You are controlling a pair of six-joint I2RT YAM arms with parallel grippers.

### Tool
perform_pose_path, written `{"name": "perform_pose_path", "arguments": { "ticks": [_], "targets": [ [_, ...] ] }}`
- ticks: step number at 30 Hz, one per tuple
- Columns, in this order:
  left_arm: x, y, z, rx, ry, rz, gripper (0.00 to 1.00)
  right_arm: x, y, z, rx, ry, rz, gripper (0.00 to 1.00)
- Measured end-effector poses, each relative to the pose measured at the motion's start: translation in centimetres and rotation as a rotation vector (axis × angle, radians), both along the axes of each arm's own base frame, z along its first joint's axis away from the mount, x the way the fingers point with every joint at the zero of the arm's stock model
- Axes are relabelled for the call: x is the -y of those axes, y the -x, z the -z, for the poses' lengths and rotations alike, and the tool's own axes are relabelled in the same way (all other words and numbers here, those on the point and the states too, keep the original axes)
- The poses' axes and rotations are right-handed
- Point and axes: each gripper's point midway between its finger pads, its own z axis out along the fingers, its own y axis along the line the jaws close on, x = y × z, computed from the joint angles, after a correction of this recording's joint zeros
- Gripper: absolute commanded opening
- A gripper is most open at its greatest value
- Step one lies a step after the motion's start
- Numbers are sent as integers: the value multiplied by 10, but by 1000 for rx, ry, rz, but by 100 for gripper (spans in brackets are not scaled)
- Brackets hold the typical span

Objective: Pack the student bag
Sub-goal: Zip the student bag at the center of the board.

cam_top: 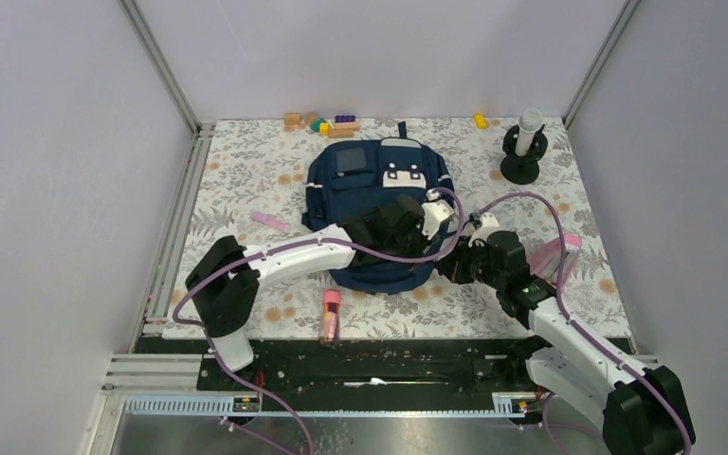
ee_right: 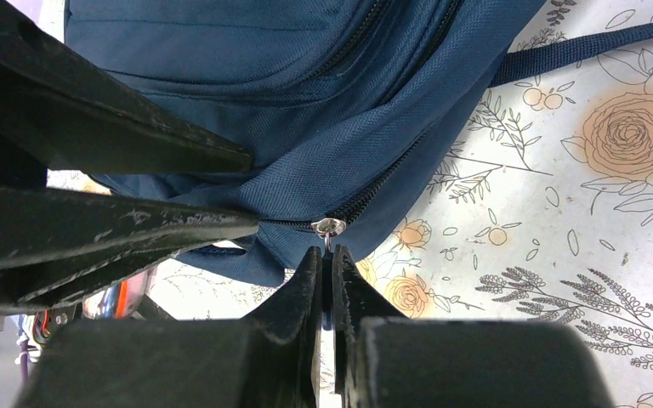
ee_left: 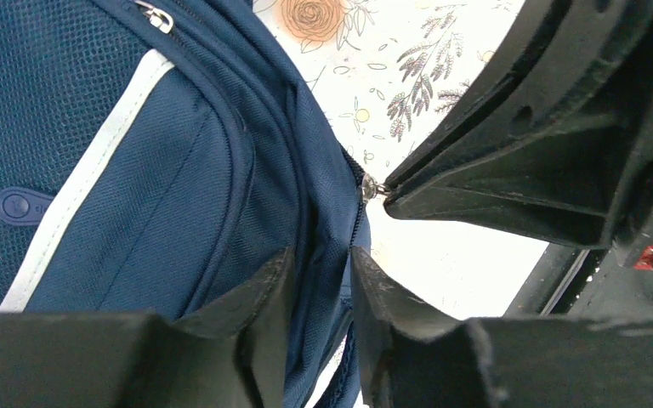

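Note:
The navy student bag [cam_top: 370, 190] lies flat mid-table, its front pockets and white patches facing up. My left gripper [ee_left: 319, 268] is closing on a fold of the bag's fabric [ee_left: 323, 280] beside the zipper at the bag's near right edge. In the top view it sits at that edge [cam_top: 433, 220]. My right gripper [ee_right: 328, 259] is shut on the zipper pull [ee_right: 329, 228], whose silver slider sits partway along the zip line. The right fingers [ee_left: 442, 200] show opposite the left ones, at the slider [ee_left: 372, 189]. In the top view the right gripper [cam_top: 455, 258] is at the bag's right side.
A pink-capped tube [cam_top: 330, 313] lies near the front edge. A pink strip [cam_top: 267, 220] lies left of the bag. Wooden and coloured blocks [cam_top: 327, 123] and a yellow block [cam_top: 481, 120] sit at the back. A black stand with a white cylinder [cam_top: 523, 147] stands back right.

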Motion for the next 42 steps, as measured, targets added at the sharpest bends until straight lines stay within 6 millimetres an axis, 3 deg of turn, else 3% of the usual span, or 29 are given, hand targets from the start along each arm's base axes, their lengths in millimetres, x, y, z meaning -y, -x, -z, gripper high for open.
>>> {"name": "perform_pose_path", "arguments": {
  "ticks": [4, 23, 42],
  "targets": [
    [-1, -4, 6, 10, -20, -9, 0, 1, 1, 0, 0, 3, 2, 0],
    [3, 3, -5, 40, -4, 24, 0, 15, 1, -5, 64, 37, 58, 0],
    [-37, 15, -18, 71, -29, -2, 0, 14, -6, -12, 84, 13, 85, 0]
  ]
}}
